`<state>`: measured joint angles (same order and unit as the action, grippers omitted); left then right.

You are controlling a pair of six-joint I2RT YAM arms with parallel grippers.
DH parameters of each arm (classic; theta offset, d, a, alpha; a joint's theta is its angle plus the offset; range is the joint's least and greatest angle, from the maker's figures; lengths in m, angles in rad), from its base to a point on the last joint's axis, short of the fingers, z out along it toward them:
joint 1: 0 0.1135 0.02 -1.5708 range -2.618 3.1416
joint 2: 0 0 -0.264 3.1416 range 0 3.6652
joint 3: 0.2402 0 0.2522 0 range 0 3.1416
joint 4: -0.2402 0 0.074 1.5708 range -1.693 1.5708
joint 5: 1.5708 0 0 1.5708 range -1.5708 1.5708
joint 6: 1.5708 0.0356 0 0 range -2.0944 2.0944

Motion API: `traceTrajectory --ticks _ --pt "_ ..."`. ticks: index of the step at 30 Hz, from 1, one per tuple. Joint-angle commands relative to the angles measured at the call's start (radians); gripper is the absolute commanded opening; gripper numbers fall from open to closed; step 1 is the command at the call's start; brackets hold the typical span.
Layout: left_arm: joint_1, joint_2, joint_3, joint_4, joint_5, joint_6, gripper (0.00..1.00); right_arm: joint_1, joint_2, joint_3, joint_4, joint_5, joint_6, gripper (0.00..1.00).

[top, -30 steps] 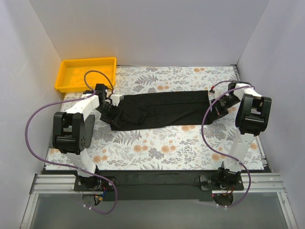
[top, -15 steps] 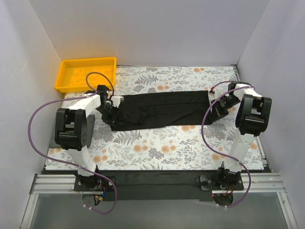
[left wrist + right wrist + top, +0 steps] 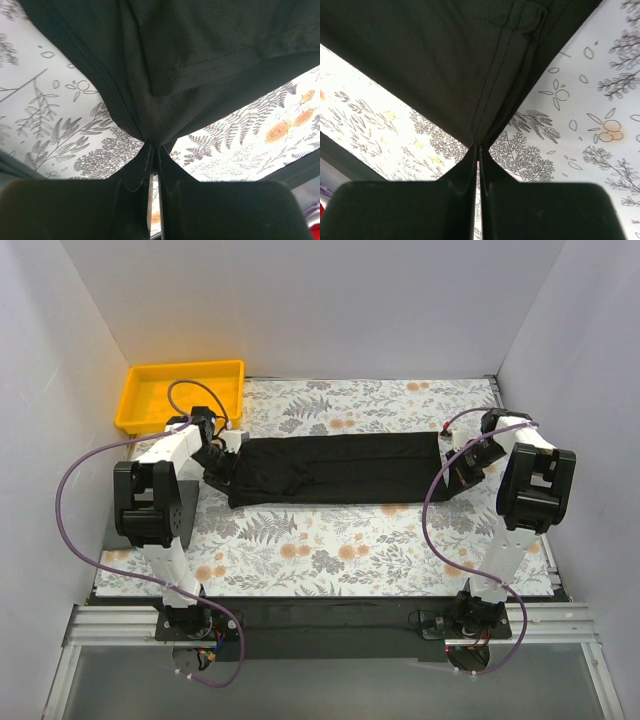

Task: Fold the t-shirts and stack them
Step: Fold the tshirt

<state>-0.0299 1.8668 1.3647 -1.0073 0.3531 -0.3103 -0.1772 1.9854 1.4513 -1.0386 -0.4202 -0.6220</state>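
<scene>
Black t-shirt [image 3: 335, 468], folded lengthwise into a long narrow band, lying across the middle of the floral table [image 3: 330, 550] between my two arms. No other shirt is visible. My left gripper [image 3: 152, 149] is closed tight on the band's left end; the cloth gathers to a point between the fingers and fans away from them. My right gripper [image 3: 479, 148] is pinched on the right end in the same way, with a stitched seam running down into the pinch. Seen from above, the band looks drawn fairly straight, its left end wider and more bunched than its right. Its middle rests on the table. A yellow tray [image 3: 185, 366] sits at the far left corner, apart from the shirt.

The step in hand appears to be tensioning the band flat before a crosswise fold. To do it well, I should pull both ends evenly and at equal height, and smooth the bunched left end. Too hard a pull could slip the cloth from either pinch.
</scene>
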Motion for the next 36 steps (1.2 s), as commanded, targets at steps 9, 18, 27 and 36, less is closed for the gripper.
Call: traceTrajectory --ticks 9,18,27,36 --pt "0.004 -0.003 -0.029 -0.016 0.012 0.019 0.19 0.015 -0.068 -0.133 0.012 -0.003 -0.044 0.02" --pt "-0.031 -0.173 0.022 0.019 0.067 -0.042 0.39 0.002 -0.157 0.061 -0.057 0.029 -0.139 0.54" --pt "-0.162 -0.216 -0.1 0.221 0.144 -0.269 0.4 0.154 -0.137 0.103 -0.041 -0.071 -0.019 0.4" --pt "-0.476 -0.232 -0.199 0.434 -0.371 -0.188 0.43 0.232 -0.135 -0.072 0.095 -0.055 0.07 0.3"
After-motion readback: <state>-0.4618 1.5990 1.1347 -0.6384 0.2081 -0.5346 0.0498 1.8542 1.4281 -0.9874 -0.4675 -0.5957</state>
